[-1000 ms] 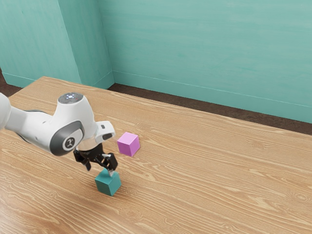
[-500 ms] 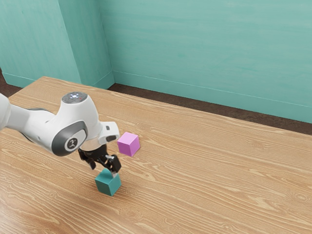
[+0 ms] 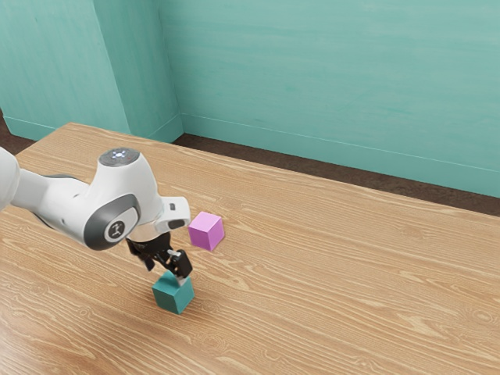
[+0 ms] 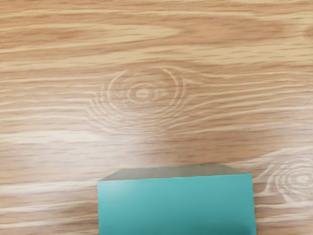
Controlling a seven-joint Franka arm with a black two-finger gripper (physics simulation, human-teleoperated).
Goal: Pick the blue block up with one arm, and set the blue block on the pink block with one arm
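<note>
Wooden table [image 3: 351,258], blue block [image 3: 173,293] resting on it, seemingly flat, pink block [image 3: 206,231] nearby, the two apart

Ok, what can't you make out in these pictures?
Blue block: its near part is cut off by the wrist view's edge.
Its top in the exterior view is partly hidden by the gripper.
Arm: base cut off by the exterior view's left edge.
Pink block: far faces turned away in the exterior view.
</note>
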